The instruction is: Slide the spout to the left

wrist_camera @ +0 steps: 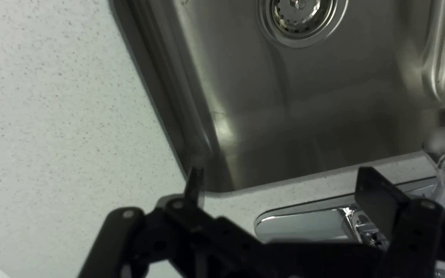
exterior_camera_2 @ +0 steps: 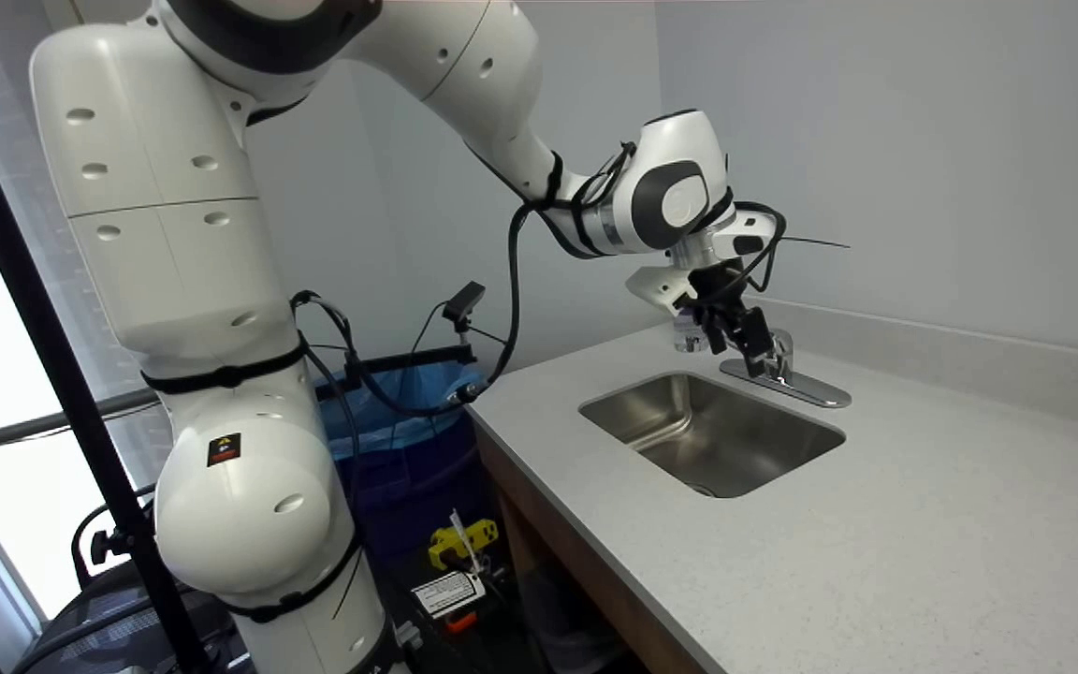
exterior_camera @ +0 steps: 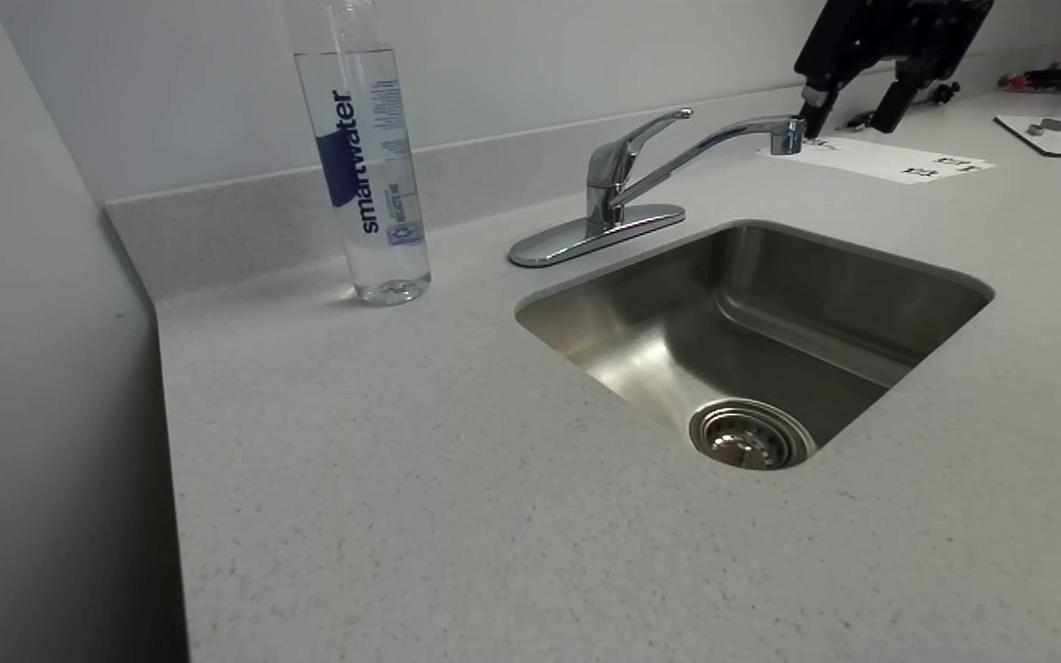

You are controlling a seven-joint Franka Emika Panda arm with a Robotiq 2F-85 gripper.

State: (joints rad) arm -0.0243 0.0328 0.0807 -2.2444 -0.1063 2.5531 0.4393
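Note:
The spout [exterior_camera: 710, 145] is a slim arched chrome tube in an exterior view. It reaches from the faucet body along the back of the sink, and its nozzle points down. My gripper [exterior_camera: 853, 115] is open and empty, with one dark finger close by the nozzle; I cannot tell if they touch. In an exterior view the gripper [exterior_camera_2: 735, 358] hangs in front of the faucet [exterior_camera_2: 782, 354] and hides the spout. In the wrist view the open fingers [wrist_camera: 281, 170] sit above the faucet's base plate [wrist_camera: 303, 226]; the spout cannot be made out there.
The steel sink [exterior_camera: 945, 276] lies in front of the faucet; it also shows in an exterior view [exterior_camera_2: 726, 449]. A tall clear bottle [exterior_camera: 369, 175] stands beside the faucet near the counter corner. The wall [exterior_camera: 540, 74] runs behind. White paper [exterior_camera: 871, 158] lies beyond the nozzle.

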